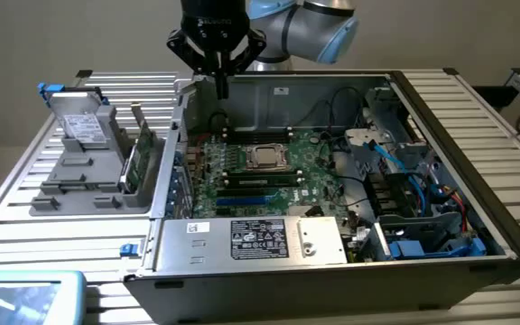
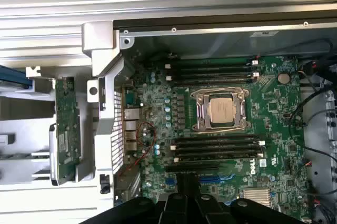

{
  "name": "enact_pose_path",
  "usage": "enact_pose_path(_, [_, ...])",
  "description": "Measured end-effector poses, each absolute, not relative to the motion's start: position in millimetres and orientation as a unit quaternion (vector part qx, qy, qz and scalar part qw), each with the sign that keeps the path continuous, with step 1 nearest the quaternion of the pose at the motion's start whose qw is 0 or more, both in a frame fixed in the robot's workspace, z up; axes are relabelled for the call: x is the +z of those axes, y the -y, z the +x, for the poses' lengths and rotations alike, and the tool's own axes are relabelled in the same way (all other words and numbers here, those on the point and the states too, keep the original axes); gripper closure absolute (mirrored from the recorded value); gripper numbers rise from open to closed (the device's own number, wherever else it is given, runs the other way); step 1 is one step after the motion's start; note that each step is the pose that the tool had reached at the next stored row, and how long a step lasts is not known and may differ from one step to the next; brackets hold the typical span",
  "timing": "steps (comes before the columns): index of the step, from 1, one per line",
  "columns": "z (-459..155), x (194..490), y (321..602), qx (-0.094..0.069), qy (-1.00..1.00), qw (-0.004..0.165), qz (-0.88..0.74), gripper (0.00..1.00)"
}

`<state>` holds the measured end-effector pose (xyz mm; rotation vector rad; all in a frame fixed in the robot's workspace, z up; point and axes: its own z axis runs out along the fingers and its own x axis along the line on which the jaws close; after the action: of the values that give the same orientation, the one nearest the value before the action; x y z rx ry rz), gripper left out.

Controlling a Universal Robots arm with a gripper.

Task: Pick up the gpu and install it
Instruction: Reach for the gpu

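Jaws: I am reading them clenched, empty, over the case [image 1: 269,95].
Gpu [image 1: 137,157]: standing edgewise in gray holder [image 1: 70,196], toward exterior view's left of jaws, long axis paralleling case wall.

Exterior view oblique, wrist view overhead (both show motherboard [image 1: 307,181] [image 2: 158,108])

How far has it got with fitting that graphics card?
Nothing looks done: the gpu stands in the grey holder beside the open computer case. The end effector hangs shut and empty above the motherboard. Picking up the card and seating it on the motherboard are both left.
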<state>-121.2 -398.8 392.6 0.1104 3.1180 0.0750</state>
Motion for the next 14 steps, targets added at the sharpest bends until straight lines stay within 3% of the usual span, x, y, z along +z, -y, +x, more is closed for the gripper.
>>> enact_pose_path(14, [-121.4,392.6,398.8,0.024,-0.999,0.01,0.035,0.88])
